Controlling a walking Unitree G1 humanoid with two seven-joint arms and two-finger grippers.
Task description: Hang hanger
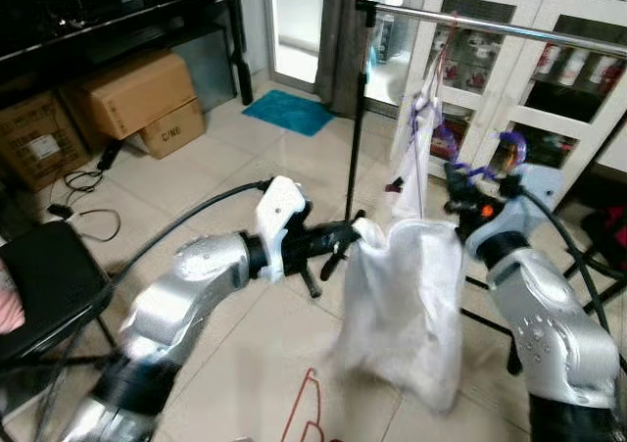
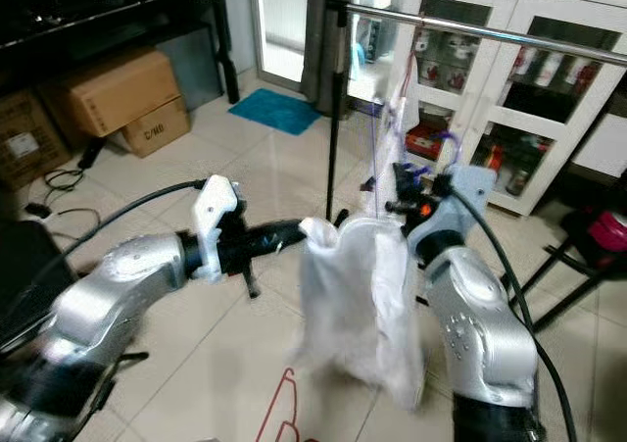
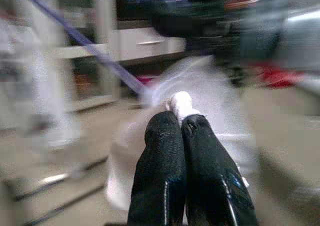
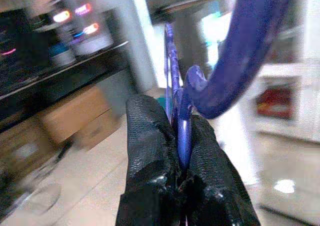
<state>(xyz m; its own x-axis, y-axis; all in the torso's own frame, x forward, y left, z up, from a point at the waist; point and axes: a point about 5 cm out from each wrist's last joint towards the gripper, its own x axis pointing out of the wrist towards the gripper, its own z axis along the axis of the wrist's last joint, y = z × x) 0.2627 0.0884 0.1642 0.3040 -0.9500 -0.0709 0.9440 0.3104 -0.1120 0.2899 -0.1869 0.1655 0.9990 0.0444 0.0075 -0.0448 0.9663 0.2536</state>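
Note:
A white garment hangs between my two arms in front of a metal clothes rail. My left gripper is shut on the garment's left top corner. My right gripper is shut on a purple hanger, whose hook curls up beside it, below the rail. In the right wrist view the black fingers pinch the hanger's thin purple neck. Another white garment hangs from the rail on a hanger.
The rail's black upright pole stands just behind the garment. A red hanger lies on the tiled floor below. White glass-door cabinets stand behind the rail. Cardboard boxes and a black chair are to the left.

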